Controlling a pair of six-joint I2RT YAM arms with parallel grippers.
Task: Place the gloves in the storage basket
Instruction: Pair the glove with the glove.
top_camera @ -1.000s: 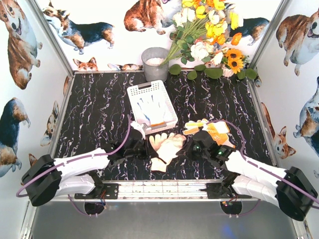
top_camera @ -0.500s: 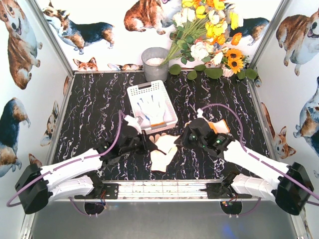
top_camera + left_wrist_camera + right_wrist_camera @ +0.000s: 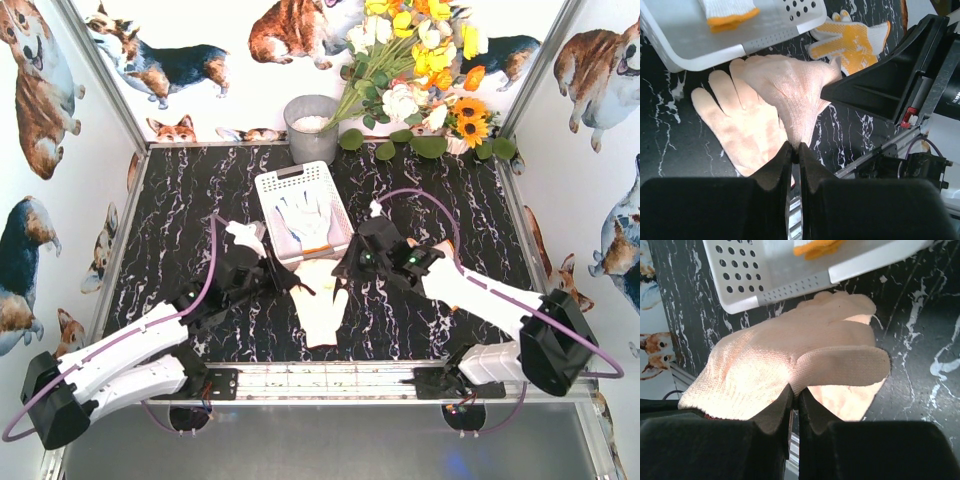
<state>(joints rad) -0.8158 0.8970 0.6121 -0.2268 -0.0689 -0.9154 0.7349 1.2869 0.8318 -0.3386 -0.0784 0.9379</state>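
A cream glove [image 3: 790,85] hangs stretched just above the table. My left gripper [image 3: 795,147] is shut on one edge of it and my right gripper [image 3: 795,392] is shut on the other side of the cream glove [image 3: 780,350]. From above, the two grippers [image 3: 298,285] [image 3: 343,270] face each other just in front of the storage basket [image 3: 272,190]. A second cream glove [image 3: 322,315] lies flat under the held one. In the basket lies a white glove [image 3: 308,220] with an orange cuff [image 3: 730,12]. A yellow dotted glove [image 3: 855,40] lies to the right, mostly under the right arm.
A grey round pot [image 3: 312,128] stands behind the basket at the back wall. A bunch of flowers [image 3: 420,70] fills the back right corner. Side walls close in the black marbled table [image 3: 180,220] on left and right.
Both arms have reached forward from near the front edge towards the basket, carrying the cream glove between them. The second cream glove stays on the table.
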